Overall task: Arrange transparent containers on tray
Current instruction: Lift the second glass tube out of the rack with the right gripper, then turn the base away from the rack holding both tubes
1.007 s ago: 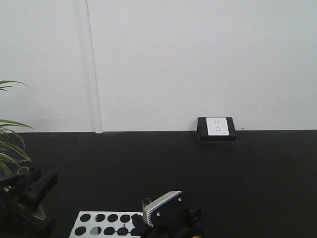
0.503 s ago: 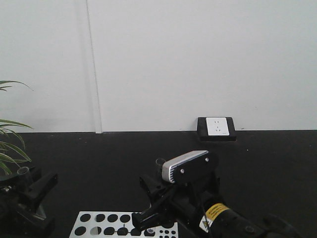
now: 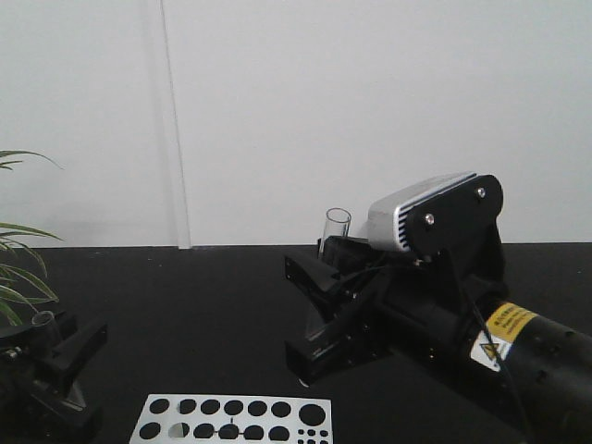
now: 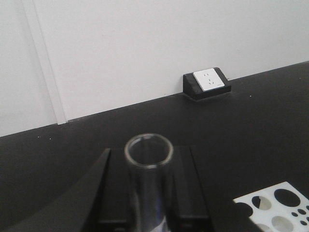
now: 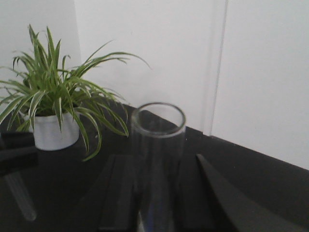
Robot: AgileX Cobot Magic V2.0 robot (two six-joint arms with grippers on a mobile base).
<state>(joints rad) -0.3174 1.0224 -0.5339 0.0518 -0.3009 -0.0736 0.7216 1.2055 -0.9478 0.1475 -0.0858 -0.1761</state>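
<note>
exterior front-facing: right gripper (image 3: 331, 264) jaws pinch 1 test tube (image 3: 336, 225) high above the tray (image 3: 242, 419), left gripper (image 3: 44, 347) jaws another; a slack pinch could drop and shatter it.

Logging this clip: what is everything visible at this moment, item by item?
test tubes: two, clear, one low at left, one high at centre
tray: one, white with round holes, near edge of table
plant: one, green, in a white pot, far left
socket: one, white in black housing, at the wall's foot
table: one, black
wall: white, behind
left tool: black, shut on a test tube
right tool: black, shut on a test tube
</note>
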